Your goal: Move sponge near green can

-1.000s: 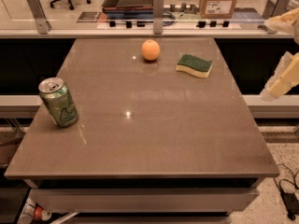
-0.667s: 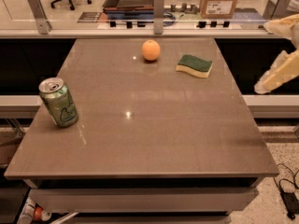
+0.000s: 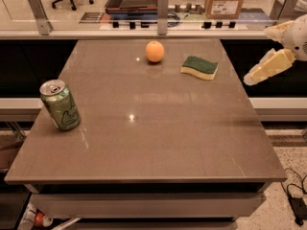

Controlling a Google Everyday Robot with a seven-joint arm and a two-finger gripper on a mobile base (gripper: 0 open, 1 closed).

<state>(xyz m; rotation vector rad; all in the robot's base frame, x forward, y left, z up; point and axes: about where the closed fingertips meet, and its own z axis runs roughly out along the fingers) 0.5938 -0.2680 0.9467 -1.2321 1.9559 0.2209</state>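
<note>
Plainly, we see a flat, square-cornered surface (image 3: 158, 147) of smooth grey-brown material, polished enough to throw back small glints of light. On its far right part lies the sponge (image 3: 199, 67), a small rectangular pad with wavy edges, its dark green scrub face up and rough-looking over a band of pale yellow foam. To the left of it, also toward the far edge, sits an orange (image 3: 155, 51), round with a matte skin. The green can (image 3: 60, 104) stands near the left edge, well apart from the sponge; it is a light green metal cylinder with a silver top and pull tab, pale curved markings on its side, and it looks slightly tilted.

We find the hand (image 3: 267, 67) at the right border of the view, a cream-coloured, wedge-shaped piece of smooth hard material, angled down and to the left, beyond the right edge of the surface. The sponge lies to its left, near but apart from it, flat and untouched. The hand is open; we see nothing held in it.
</note>
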